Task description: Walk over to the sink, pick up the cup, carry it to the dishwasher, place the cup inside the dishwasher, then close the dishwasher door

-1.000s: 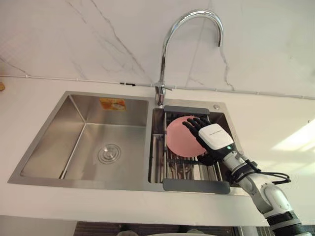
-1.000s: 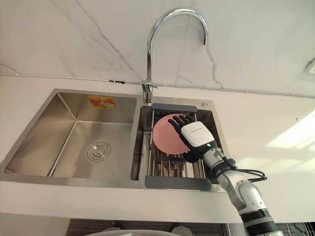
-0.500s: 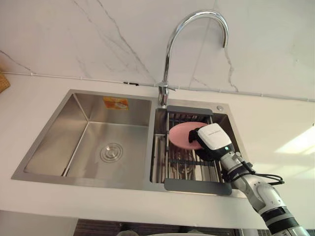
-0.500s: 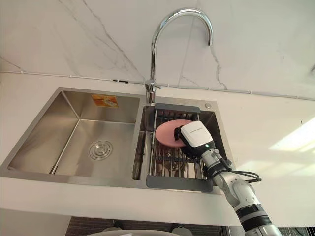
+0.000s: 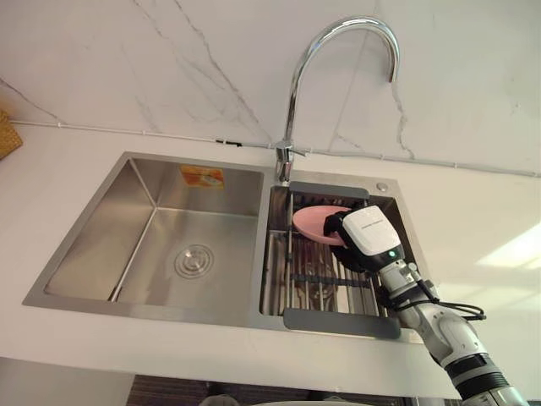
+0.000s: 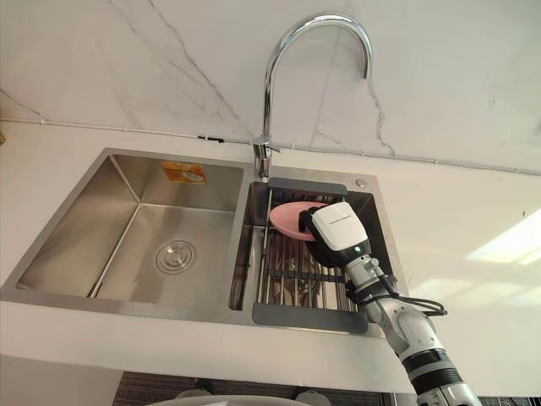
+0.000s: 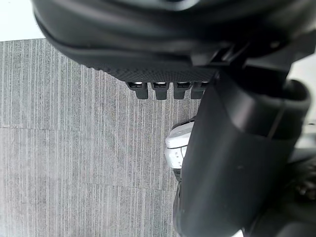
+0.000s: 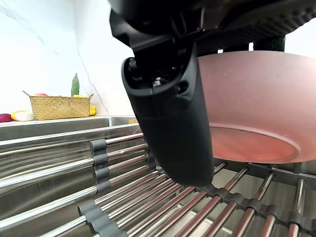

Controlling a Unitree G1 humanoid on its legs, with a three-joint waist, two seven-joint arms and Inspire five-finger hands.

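– Pink bowl (image 5: 314,222), position?
– Right basin of the sink (image 5: 127,309), over the far end of the drain rack (image 5: 313,283). Tilted, open side facing up and to the left. Whether its low edge touches the bars: cannot tell.

– Working near to far, then. Left hand first?
– Left hand (image 7: 148,39) hangs low over grey plank floor (image 7: 74,148). How far open: cannot tell.

– Right hand?
– Right hand (image 5: 365,241) reaches in from the near right, over the rack. It is closed on the bowl's right side: thumb (image 8: 168,123) curled beneath it, fingers (image 8: 256,42) over the top. The bowl is pinched between them.

– Left basin?
– Steel, with a drain (image 5: 193,260) in its floor and an orange sticker (image 5: 201,176) on the far wall.

– Beyond the sink?
– Chrome gooseneck tap (image 5: 296,93) rises between the two basins at the far rim, spout arching right, above the rack. White counter (image 5: 473,211) all round, veined marble wall (image 5: 169,59) behind. Woven basket (image 8: 59,106) holding produce sits on the counter, far left.
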